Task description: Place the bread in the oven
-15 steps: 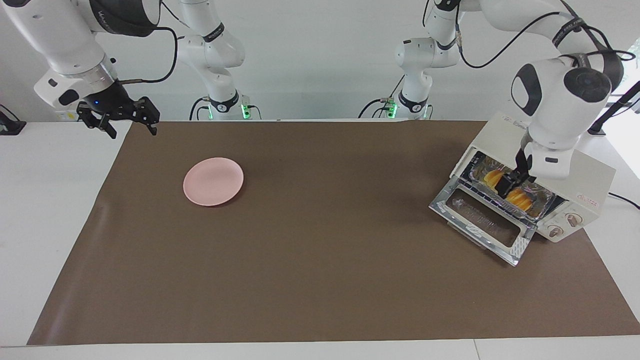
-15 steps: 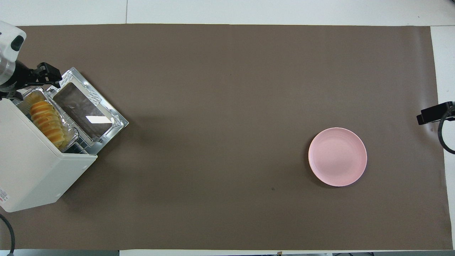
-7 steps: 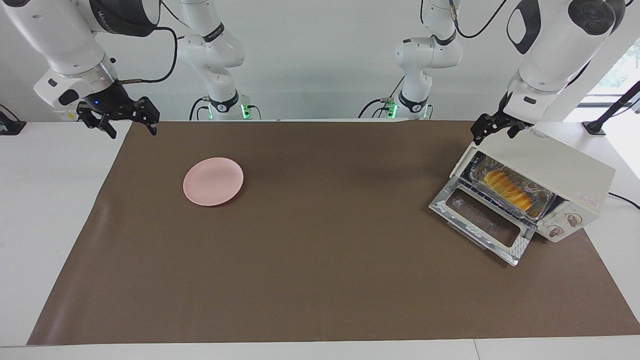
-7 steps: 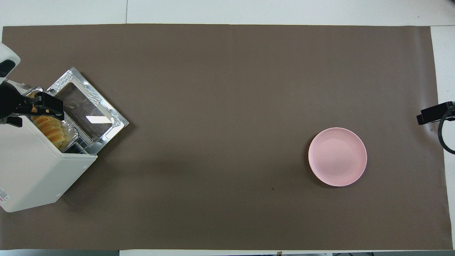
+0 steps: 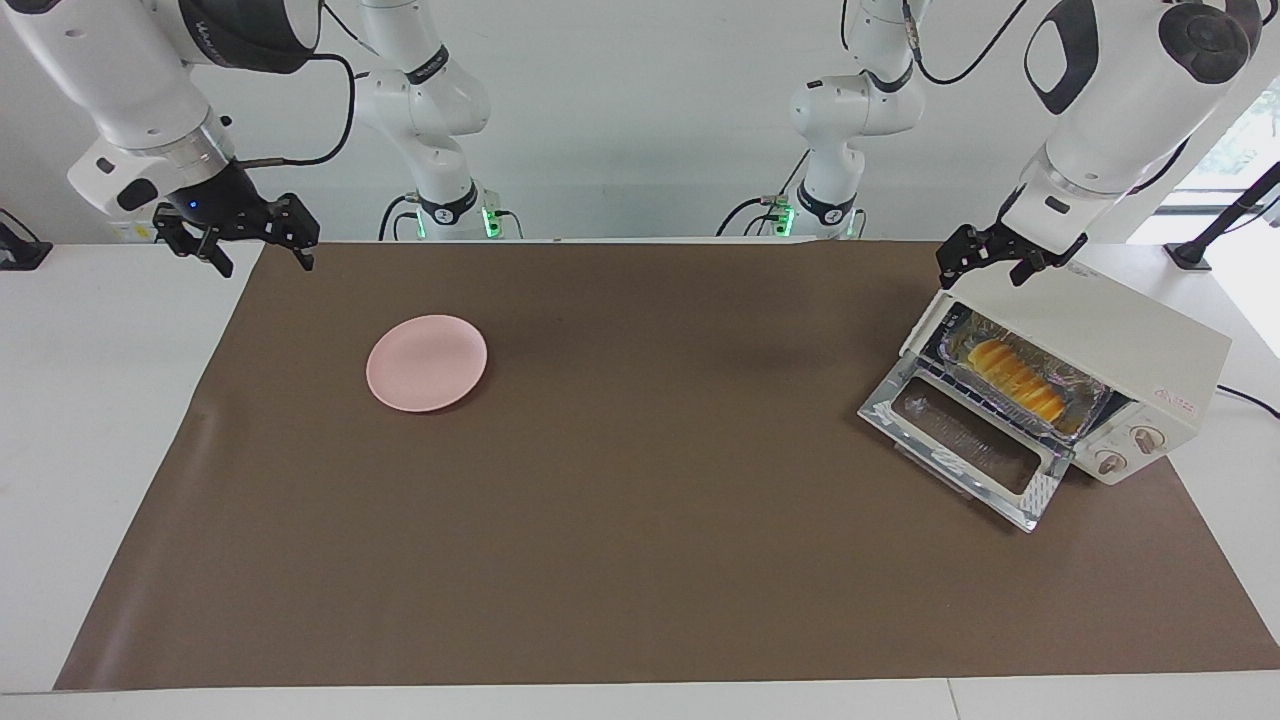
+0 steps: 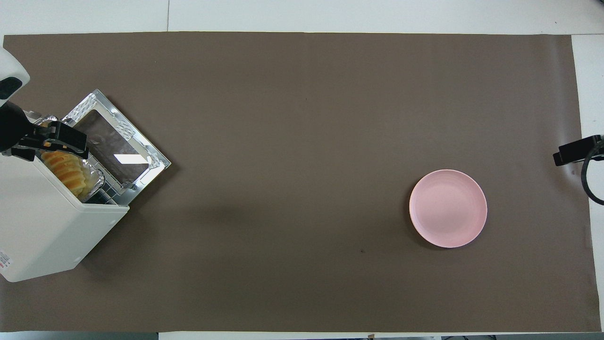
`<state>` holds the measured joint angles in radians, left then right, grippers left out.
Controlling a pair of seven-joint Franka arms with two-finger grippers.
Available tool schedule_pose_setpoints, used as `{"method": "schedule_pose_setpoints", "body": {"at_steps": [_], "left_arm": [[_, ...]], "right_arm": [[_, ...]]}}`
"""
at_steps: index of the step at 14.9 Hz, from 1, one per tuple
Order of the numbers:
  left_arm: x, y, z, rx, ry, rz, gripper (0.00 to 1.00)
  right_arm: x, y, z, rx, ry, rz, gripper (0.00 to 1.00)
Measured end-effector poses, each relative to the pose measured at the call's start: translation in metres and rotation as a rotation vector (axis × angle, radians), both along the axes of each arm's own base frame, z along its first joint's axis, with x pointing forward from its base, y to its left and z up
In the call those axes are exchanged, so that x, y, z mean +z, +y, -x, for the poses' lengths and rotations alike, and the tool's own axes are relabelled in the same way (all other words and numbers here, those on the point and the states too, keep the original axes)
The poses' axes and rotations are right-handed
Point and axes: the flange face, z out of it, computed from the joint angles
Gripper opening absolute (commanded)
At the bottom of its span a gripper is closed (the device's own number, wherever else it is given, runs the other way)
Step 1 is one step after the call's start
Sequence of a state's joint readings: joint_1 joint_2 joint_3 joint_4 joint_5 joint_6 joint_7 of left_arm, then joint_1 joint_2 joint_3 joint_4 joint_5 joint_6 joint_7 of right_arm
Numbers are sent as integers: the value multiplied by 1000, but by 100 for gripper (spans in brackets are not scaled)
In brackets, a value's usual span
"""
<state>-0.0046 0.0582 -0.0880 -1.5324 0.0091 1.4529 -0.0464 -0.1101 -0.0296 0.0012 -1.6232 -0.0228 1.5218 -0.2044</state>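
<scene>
Facing view: ridged yellow-orange bread [image 5: 1017, 371] lies inside the oven [image 5: 1100, 345].

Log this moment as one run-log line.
bread: in foil tray inside oven, door down | left gripper: open, over oven top | right gripper: open, waiting | pink plate: bare

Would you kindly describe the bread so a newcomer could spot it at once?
Find the cream-white oven at the left arm's end of the table, its glass door folded down. Inside sits a crinkled foil tray; the bread is the ridged yellow-orange loaf in it.
</scene>
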Motion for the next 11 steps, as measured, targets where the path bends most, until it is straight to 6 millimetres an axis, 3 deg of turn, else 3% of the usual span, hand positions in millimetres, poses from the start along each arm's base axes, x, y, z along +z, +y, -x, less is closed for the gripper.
{"method": "schedule_pose_setpoints", "body": {"at_steps": [7,11], "left_arm": [[13,-10,5,-21,-27,6,100],[9,-13,6,-27,-18,5,100]], "right_arm": [[0,0,0,0,0,0,100],[0,0,0,0,0,0,100]]}}
